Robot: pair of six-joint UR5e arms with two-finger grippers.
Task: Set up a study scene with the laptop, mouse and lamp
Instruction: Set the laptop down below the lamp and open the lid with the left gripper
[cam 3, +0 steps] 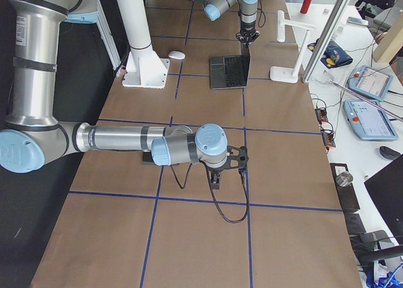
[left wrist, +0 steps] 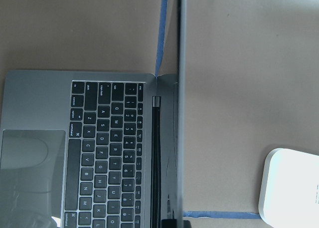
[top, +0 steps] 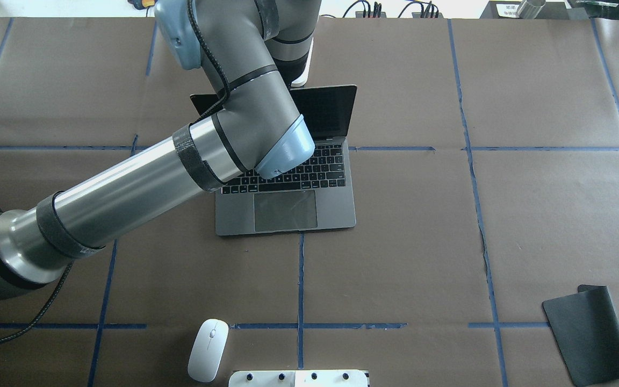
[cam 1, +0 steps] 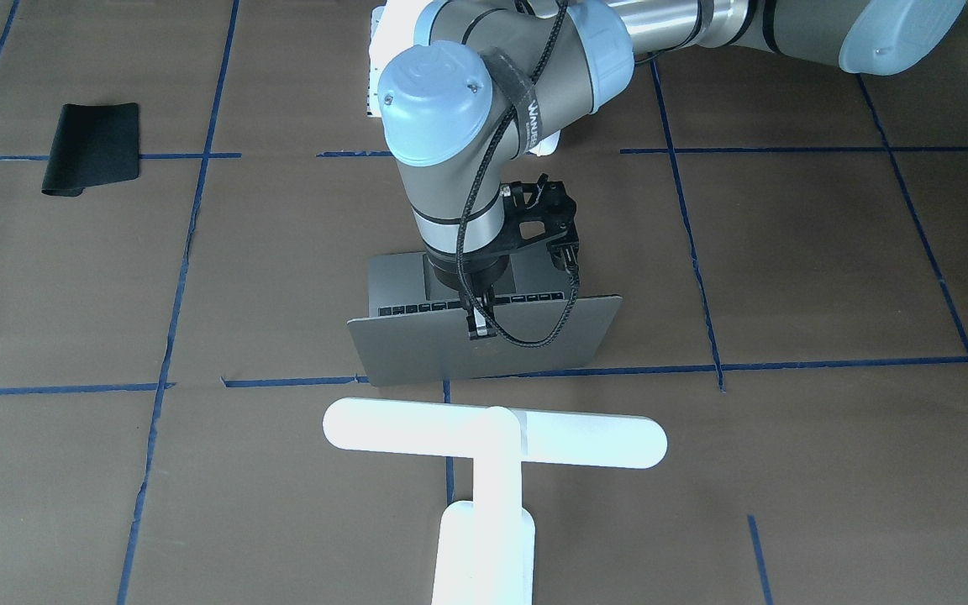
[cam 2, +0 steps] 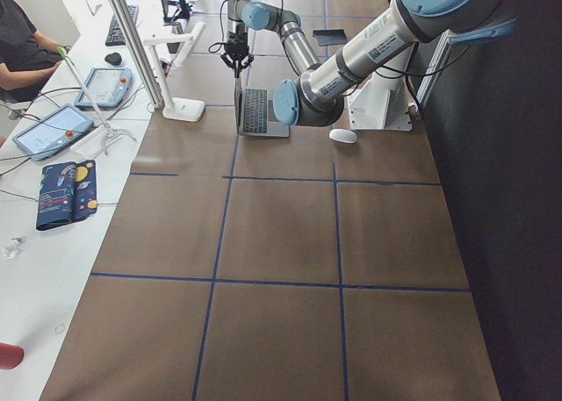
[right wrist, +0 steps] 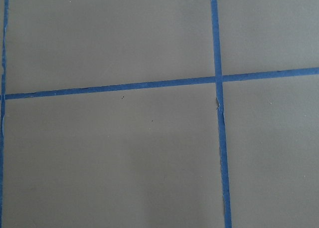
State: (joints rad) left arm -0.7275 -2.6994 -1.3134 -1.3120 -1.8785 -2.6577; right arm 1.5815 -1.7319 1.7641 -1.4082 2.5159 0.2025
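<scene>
- Mouse (top: 208,349): at the table's (top: 422,242) near edge, just left of a white bolted block (top: 299,378). Its long axis runs near to far, with the far end tipped slightly right.
- Mat (top: 591,333): black, near the right corner, well apart from the rest, with one edge curled.
- Right pincer (cam 3: 216,181): points down over bare table, far to the right. It shows only from the side, so I cannot tell if it is wide or narrow.
- Laptop (top: 288,209): mid-table and open, long axis left to right. The trackpad is near, the hinge far, and the screen faces near. From overhead the left arm hides the left part of the keys and screen.
- Left pincer (cam 1: 479,326): points down, closed on the lid's top edge near its middle. Its own arm hides it overhead.
- Lamp (cam 1: 492,441): just beyond the laptop, bar left to right, parallel to the lid. Its base is cut off in the front view.
</scene>
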